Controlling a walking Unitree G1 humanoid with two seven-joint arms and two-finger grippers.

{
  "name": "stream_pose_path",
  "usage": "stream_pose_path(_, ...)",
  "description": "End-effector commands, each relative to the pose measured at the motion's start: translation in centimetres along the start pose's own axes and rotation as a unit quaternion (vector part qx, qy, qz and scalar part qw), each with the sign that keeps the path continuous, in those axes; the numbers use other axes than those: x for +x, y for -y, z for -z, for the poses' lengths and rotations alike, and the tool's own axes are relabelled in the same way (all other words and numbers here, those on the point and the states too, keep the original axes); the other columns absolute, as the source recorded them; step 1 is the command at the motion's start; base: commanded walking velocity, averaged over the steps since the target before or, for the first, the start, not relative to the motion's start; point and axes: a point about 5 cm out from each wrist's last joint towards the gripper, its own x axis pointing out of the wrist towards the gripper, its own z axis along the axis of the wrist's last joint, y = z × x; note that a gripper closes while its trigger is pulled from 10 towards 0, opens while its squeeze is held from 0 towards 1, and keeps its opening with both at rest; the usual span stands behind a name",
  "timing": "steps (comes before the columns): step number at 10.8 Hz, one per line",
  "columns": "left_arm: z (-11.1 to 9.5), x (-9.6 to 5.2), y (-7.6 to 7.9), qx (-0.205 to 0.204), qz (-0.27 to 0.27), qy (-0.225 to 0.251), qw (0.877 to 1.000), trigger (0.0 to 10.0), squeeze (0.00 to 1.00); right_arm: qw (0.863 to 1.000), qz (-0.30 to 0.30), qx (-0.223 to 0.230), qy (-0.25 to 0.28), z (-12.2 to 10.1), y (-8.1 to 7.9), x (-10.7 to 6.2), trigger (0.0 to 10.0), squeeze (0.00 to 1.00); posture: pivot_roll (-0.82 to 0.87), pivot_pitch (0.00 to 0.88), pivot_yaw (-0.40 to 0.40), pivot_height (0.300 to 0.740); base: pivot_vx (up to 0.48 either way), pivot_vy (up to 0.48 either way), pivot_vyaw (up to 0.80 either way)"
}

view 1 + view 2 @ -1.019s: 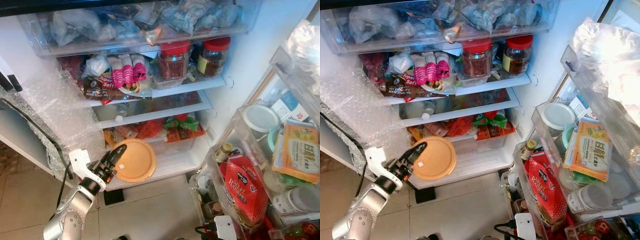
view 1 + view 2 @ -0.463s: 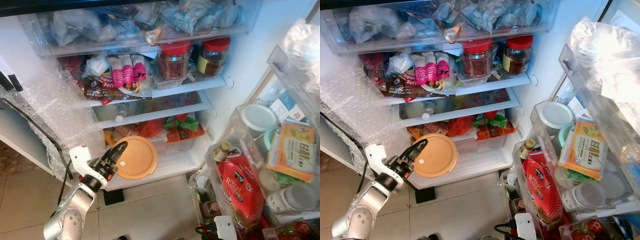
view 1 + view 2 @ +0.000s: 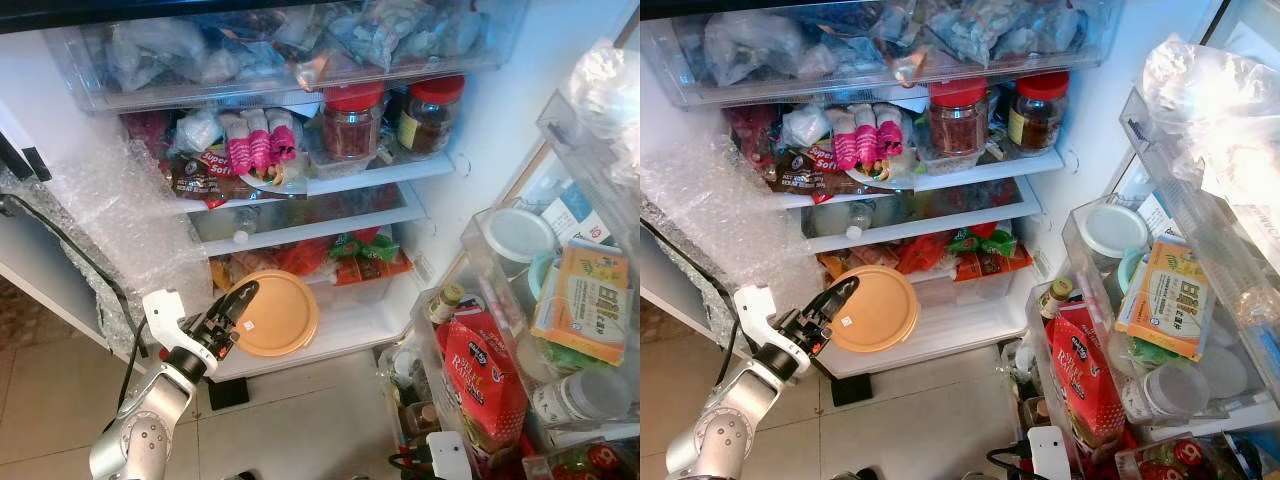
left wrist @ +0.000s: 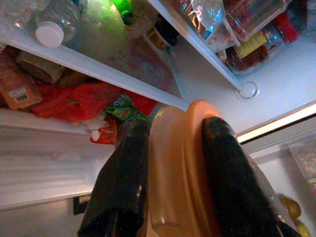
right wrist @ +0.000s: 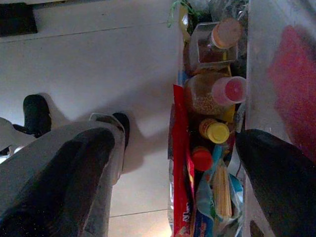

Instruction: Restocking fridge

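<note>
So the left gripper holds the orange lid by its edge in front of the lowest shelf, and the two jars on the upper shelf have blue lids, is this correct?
Not quite. The two jars have red lids, not blue; the left eye view shows this. The rest is right: the left gripper holds the orange lid by its edge in front of the lowest shelf.

Item under handling: one round, flat orange lid [image 3: 270, 314], plain plastic with a raised rim and a small pale sticker near its left edge. It is held tilted, face towards the camera, at the front of the fridge's bottom shelf [image 3: 345, 325], just below the packets of red and green produce. Its left edge is clamped between the two black fingers [image 4: 123, 192] of the left hand [image 3: 232, 312]; in the left wrist view one finger lies on each face.
</note>
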Motion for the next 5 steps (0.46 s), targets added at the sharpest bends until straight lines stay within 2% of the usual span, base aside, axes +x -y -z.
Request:
stream_pose_path(1,-0.13,-0.01,0.15,0.003,-0.001,0.004,1.000,10.0,0.00,1.000,0.006,0.001,-0.018,1.05,0.39,-0.24,10.0,0.00,-0.14,0.168,-0.054,0.740,0.000,0.000,0.00)
stream_pose_path(5,-0.09,0.33,0.39,0.001,-0.001,0.009,1.000,10.0,0.00,1.000,0.011,0.001,-0.026,1.23,0.51,-0.26,10.0,0.00,-0.14,0.172,-0.055,0.740,0.000,0.000,0.00)
